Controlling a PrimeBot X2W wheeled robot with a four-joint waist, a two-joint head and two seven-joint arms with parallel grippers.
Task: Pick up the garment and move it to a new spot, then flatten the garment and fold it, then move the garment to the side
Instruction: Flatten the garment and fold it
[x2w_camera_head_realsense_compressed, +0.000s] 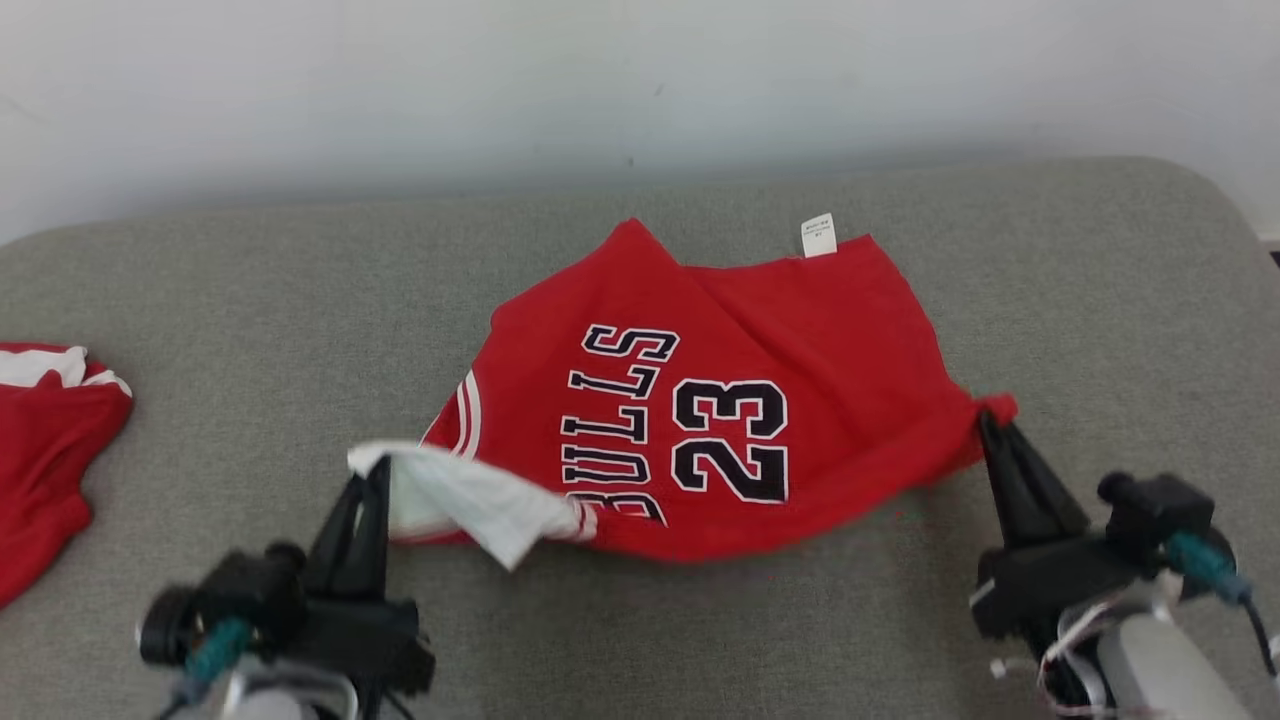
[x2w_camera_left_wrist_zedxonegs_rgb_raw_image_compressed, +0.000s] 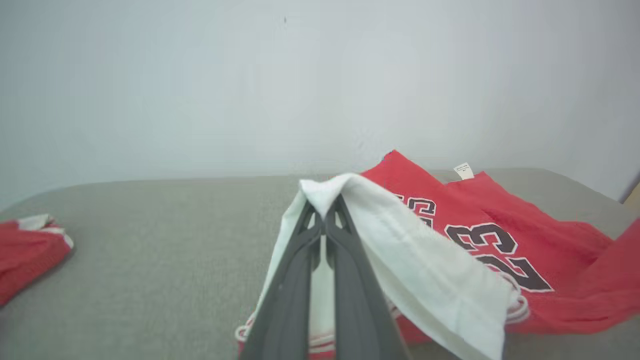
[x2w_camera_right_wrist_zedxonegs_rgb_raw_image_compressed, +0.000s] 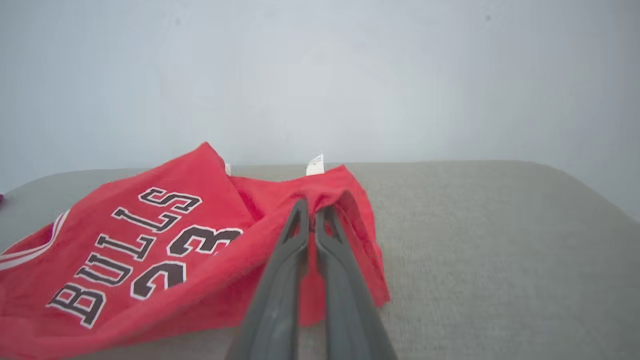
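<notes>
Grey upholstered surface (x2w_camera_head_realsense_compressed: 250, 300), pale wall (x2w_camera_head_realsense_compressed: 400, 80).

Crumpled red garment (x2w_camera_head_realsense_compressed: 45, 440) with white trim lay at far left of grey upholstered surface (x2w_camera_head_realsense_compressed: 250, 300); plain pale wall (x2w_camera_head_realsense_compressed: 600, 80) rose behind.

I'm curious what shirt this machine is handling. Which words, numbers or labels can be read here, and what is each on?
"BULLS": black, white-edged letters on the red jersey.
"23": the same lettering, beside the word on the jersey.
White tag at the jersey's far edge: print too small to read.
Second red garment at the left: no text to be seen.
</notes>
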